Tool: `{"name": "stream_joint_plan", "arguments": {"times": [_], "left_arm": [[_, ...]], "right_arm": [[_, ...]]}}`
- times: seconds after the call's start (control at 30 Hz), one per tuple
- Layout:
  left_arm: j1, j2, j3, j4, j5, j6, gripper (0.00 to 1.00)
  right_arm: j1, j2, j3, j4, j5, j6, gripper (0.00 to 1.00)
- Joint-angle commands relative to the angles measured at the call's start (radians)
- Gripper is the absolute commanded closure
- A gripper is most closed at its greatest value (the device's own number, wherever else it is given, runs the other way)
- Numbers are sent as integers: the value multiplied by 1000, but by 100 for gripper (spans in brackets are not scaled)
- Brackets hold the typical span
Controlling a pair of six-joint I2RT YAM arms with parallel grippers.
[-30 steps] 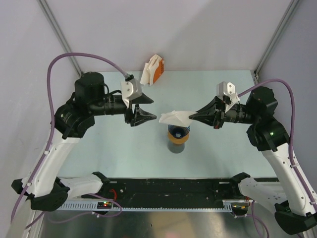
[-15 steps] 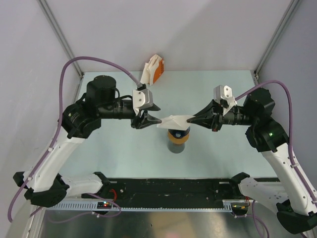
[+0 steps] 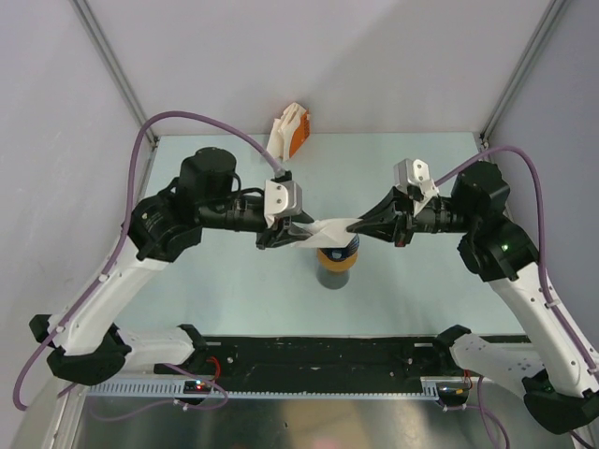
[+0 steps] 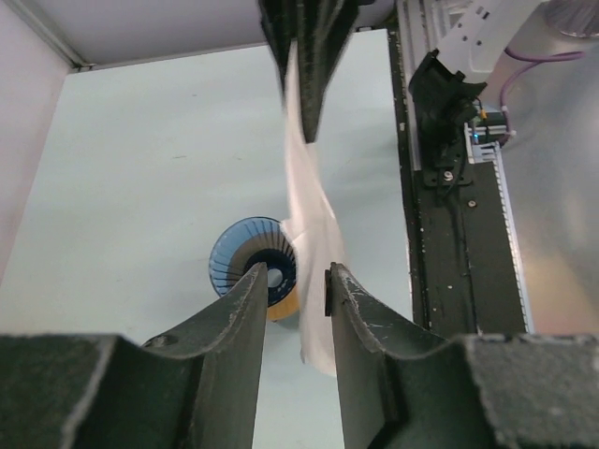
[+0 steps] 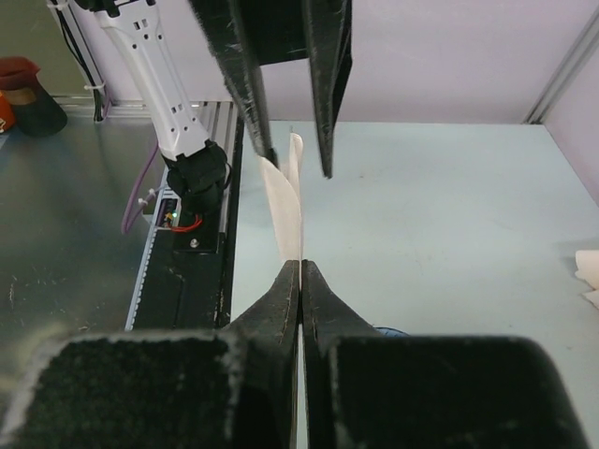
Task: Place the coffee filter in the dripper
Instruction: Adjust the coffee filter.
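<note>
Top view: the coffee filter point(image 3: 328, 228), white and folded flat, hangs in the air above the dripper point(image 3: 341, 249). The blue dripper sits on an orange ring point(image 3: 335, 263) on top of a grey cup point(image 3: 331, 278). The stack stands about midway between the left and right edges of the worktop point(image 3: 225, 281), somewhat nearer the near edge. The right gripper point(image 3: 355, 224) pinches the filter's right end. The left gripper point(image 3: 293, 234) is at its left end. A white and orange holder point(image 3: 288, 132) stands at the far edge, left of centre.

Left wrist view: the left gripper point(image 4: 295, 273) has its 2 fingers point(image 4: 245, 318) apart. The filter point(image 4: 304, 196) runs edge-on through the gap. Whether the paper touches either finger cannot be told. The dripper's point(image 4: 239, 257) ribbed mouth lies below, just left of the paper. At the top, the right gripper point(image 4: 304, 56) is clamped on the filter's far end.

Right wrist view: the right gripper point(image 5: 300, 267) is closed tight on the filter point(image 5: 285, 206), which stands upright from its tips. Beyond it, the left gripper's point(image 5: 298, 165) 2 fingers straddle the paper's far end with a gap visible only on the right.
</note>
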Motion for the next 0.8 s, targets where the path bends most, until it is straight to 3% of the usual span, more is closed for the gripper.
{"name": "stream_joint_plan", "arguments": {"times": [0.0,0.17,0.23,0.3,0.4,0.47,0.63,0.77], "left_arm": [[-26,7,-19,9,41,27,62],[-42,26,-25,8,53,7,72],[-39,34,-22,9,51,-23,87],[-22,42,-13,19,53,-76,96],[35,53,6,89,89,-214,99],[72,54,7,159,121,-346,100],[131,35,-27,341,141,-606,100],[148,34,-37,423,148,-738,100]], "right_arm": [[13,25,56,11,-7,0,100],[30,41,64,10,-9,-5,100],[33,43,70,4,5,-1,94],[28,43,90,-34,45,-7,78],[-18,32,109,-100,106,-1,50],[-53,23,112,-137,127,-8,39],[-48,13,108,-204,266,-93,23],[9,21,91,-145,405,-125,13]]}}
